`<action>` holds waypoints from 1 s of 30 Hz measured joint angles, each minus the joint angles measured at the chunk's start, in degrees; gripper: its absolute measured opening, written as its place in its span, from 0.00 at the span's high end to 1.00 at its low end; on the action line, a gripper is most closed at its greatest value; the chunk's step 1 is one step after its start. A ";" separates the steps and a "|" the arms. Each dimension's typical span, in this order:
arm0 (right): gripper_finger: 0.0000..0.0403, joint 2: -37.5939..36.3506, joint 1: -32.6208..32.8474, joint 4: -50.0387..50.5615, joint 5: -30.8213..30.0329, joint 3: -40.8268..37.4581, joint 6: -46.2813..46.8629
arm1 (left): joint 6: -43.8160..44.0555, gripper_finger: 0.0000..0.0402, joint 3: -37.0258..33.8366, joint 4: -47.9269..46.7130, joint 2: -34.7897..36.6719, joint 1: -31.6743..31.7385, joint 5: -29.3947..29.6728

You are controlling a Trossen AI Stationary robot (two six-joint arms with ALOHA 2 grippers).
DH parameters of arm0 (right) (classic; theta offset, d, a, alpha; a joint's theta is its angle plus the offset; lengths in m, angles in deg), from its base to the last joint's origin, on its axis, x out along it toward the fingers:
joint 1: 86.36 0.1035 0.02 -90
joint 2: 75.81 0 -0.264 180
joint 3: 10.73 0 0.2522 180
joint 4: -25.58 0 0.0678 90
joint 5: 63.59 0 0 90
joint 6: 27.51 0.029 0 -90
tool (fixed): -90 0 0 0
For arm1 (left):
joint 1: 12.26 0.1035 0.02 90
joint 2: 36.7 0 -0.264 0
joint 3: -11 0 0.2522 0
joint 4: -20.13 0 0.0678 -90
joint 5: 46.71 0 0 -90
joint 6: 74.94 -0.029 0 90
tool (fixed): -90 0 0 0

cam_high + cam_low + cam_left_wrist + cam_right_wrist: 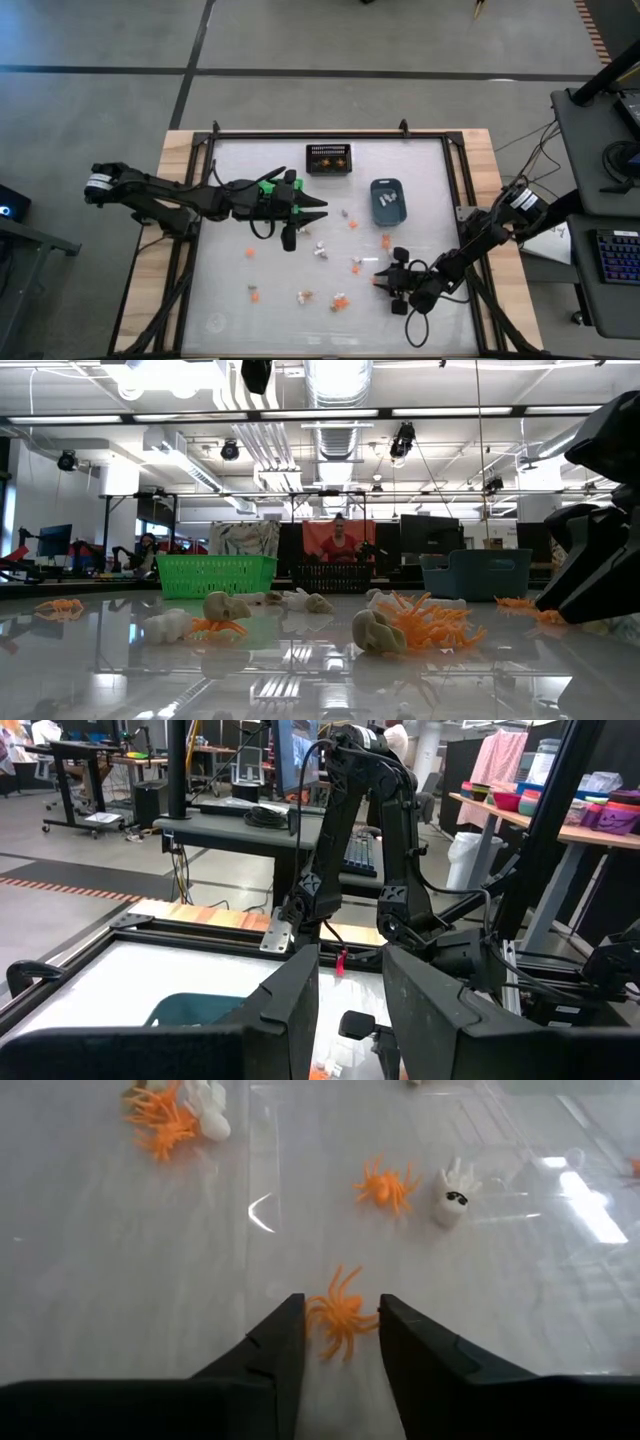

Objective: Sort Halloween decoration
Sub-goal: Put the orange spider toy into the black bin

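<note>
1. Reaching low over the worktop [230, 300], the right hand [341, 1342] has an orange spider [342, 1320] lying between its two fingers [275, 1345], a little toward the tips.
2. Those fingers are apart with the spider in the gap. I cannot tell if they pinch it yet.
3. Other trinkets lie farther off: another orange spider [385, 1184] beside a small white ghost [455, 1192].
4. The left hand [290, 208] waits well apart, near the green bin [268, 187]. Its fingers [290, 1005] are a bit apart and hold nothing.
5. The right hand is much nearer, so I think it should close.
</note>
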 joint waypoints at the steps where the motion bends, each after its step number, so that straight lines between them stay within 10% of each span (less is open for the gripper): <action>1: 0.72 -0.01 0.00 -0.06 0.00 0.00 0.00 | 0.01 0.76 0.00 0.02 0.00 0.00 0.00; 30: 0.87 -0.62 0.02 -0.42 0.00 -0.17 -1.47 | 0.01 0.76 0.02 0.05 0.00 0.00 0.00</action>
